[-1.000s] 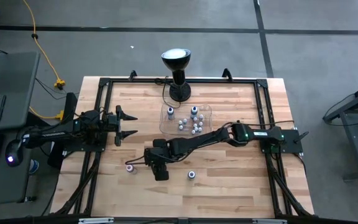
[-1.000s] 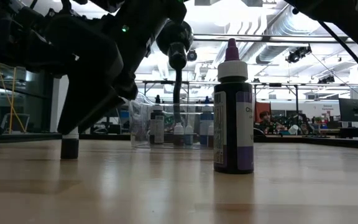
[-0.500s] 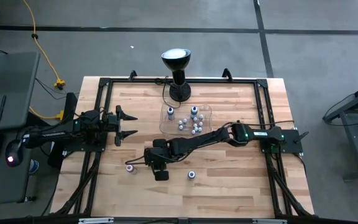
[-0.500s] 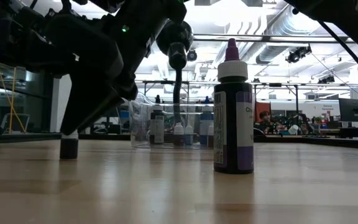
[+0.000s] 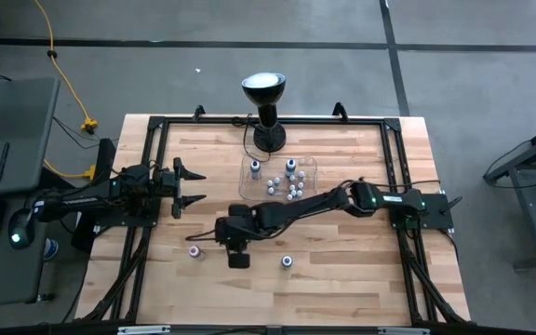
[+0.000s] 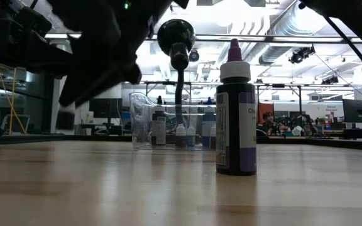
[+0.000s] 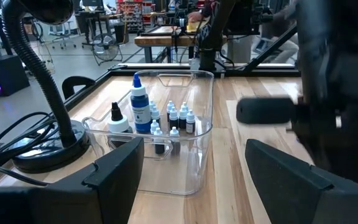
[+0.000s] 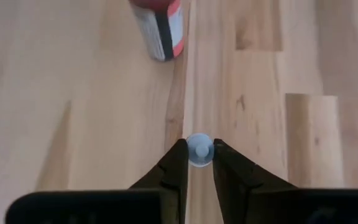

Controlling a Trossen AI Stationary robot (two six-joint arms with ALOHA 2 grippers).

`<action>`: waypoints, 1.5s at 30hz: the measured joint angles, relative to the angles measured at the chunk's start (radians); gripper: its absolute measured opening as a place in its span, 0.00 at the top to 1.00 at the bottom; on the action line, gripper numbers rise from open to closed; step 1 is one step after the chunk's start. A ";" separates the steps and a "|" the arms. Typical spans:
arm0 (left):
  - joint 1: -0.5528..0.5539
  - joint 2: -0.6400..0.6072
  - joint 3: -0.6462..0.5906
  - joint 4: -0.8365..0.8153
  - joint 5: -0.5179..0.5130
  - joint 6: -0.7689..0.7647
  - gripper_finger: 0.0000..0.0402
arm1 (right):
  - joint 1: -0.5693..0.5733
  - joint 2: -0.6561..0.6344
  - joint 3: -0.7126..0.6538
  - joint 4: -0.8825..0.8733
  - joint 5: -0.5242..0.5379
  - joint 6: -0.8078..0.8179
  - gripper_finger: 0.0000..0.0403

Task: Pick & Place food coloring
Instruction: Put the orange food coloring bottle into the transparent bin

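My right gripper [image 8: 198, 163] is shut on a tiny food coloring bottle [image 8: 198, 151] with a white cap, left of the table's middle [image 5: 216, 240]. In the low view the bottle's dark body [image 6: 65, 120] hangs above the wood. A red-and-white bottle [image 8: 160, 28] stands just beyond it [image 5: 194, 251]. A dark purple bottle [image 6: 236, 119] stands on its base nearer the front [image 5: 287, 262]. Several more bottles stand in the clear tray [image 7: 166, 118]. My left gripper [image 5: 190, 186] waits open at the table's left. My right gripper pinches the bottle at its white cap [image 8: 198, 149] between the two fingertips [image 8: 178, 163]. The fingers slant down from the table's right side. The bottle stands upright in the hold, lifted clear of the table.
The clear tray [image 5: 307, 166] sits behind the table's middle. The black lamp [image 5: 264, 110] stands just beyond it at the far edge, its cord beside the tray. A black frame [image 5: 156, 126] runs around the wooden top.
My right gripper has risen with the small bottle. The bottle stood on the table a second ago and now hangs clear above it, still upright.
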 joint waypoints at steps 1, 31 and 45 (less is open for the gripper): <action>0.000 0.000 0.000 0.000 0.000 0.000 0.31 | -0.002 -0.010 0.000 -0.003 0.000 0.008 0.88; 0.000 0.000 0.000 0.000 0.000 0.000 0.31 | -0.146 -0.362 0.000 -0.302 0.200 0.273 0.89; 0.000 0.000 0.000 0.000 0.000 0.000 0.31 | -0.197 -0.608 -0.422 -0.301 0.235 0.328 0.89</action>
